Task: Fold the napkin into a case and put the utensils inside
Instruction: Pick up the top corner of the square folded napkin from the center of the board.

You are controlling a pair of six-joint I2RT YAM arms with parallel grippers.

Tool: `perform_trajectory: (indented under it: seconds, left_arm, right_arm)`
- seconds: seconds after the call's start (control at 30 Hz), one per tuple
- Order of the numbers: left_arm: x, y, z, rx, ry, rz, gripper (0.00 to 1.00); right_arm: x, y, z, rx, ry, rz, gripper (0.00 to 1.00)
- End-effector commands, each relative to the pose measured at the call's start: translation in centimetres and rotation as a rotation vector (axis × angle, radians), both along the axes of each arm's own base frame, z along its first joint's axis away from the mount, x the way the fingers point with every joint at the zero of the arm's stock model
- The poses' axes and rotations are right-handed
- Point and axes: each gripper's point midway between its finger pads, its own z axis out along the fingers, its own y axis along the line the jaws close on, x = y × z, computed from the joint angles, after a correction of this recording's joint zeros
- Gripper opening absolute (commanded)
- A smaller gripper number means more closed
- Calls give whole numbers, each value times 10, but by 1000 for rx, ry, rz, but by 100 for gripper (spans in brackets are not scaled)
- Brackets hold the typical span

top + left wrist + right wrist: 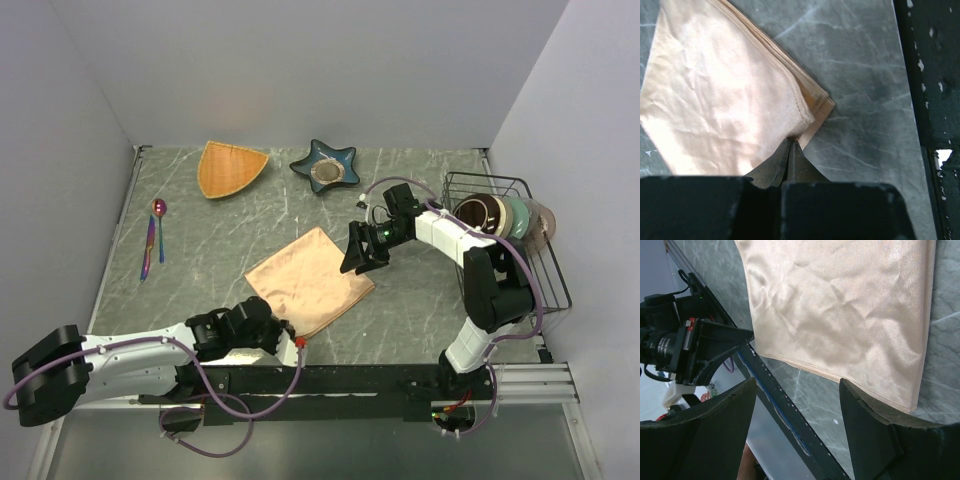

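The napkin [310, 280] lies flat on the table [420, 300] as a folded square turned like a diamond. Its stacked edges fan out in several thin layers at the corner nearest the arms. It is satin, so it should handle as light, limp and slippery. It has no stiffness to hold a shape, the layers are likely to slide over one another, and any crease will need pressing down to hold. The left gripper [790, 146] sits at that near corner with its fingers pressed fully together. The hemmed top layer puckers into the tips, so it seems to have pinched the napkin there. From the wrist view I cannot tell whether it holds one layer or more. That corner is the sensible hold, since a hem gives the pads something to bite on and the layers are separated enough to pick one. A firm pinch and a slow, low peel would suit it, because a fast pull could drag the whole stack across the smooth stone. The right gripper [797, 387] hangs over the napkin's opposite side with its fingers spread wide and nothing between them, well placed to pin the lower layers. The utensils [152, 235] lie well to the left of the napkin, untouched; being slim, hard and smooth, they may slip out of a loose pocket.
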Motion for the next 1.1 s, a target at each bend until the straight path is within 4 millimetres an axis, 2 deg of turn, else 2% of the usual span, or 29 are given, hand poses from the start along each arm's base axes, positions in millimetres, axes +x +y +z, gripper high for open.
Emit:
perform_trajectory:
  seconds: [0.0,0.1,0.3,0.43,0.47,0.5,0.53,0.57,0.6,0.67,0.7,0.83,0.87,1.07]
  left_arm:
    - [-4,-12,19,-63,41,-14,1]
    - [0,-13,20,-75,52,12,1]
    - [16,-21,39,-129,107,68,1]
    - [36,-31,61,-188,154,127,1]
    - [43,-28,57,-174,172,151,1]
    - [46,-30,63,-172,179,146,1]
    - [41,-31,61,-151,189,90,1]
    - [33,-24,52,-104,211,73,4]
    - [27,-19,46,-77,216,41,21]
    - [16,-15,43,-57,163,-22,39]
    - [11,-10,31,-38,150,-26,48]
    - [9,0,12,40,111,-52,54]
    - [10,3,4,72,122,-44,55]
    - [16,2,-9,108,77,-57,53]
  right_arm:
    - [9,1,9,9,-35,-1,75]
    - [8,0,9,9,-34,1,74]
    - [11,-3,6,11,-23,-13,75]
    - [12,-3,5,11,-21,-15,76]
    - [12,-3,5,11,-21,-15,76]
    - [12,-3,5,12,-21,-14,77]
    - [12,-4,5,13,-21,-13,77]
    - [12,-4,6,14,-25,-12,77]
    - [12,-4,6,12,-28,-9,78]
    - [11,-4,7,14,-25,-9,79]
    - [11,-4,6,16,-22,-9,79]
    - [11,-3,6,21,-17,-8,80]
    - [10,-3,6,23,-16,-8,80]
    - [10,-3,8,27,-17,-4,81]
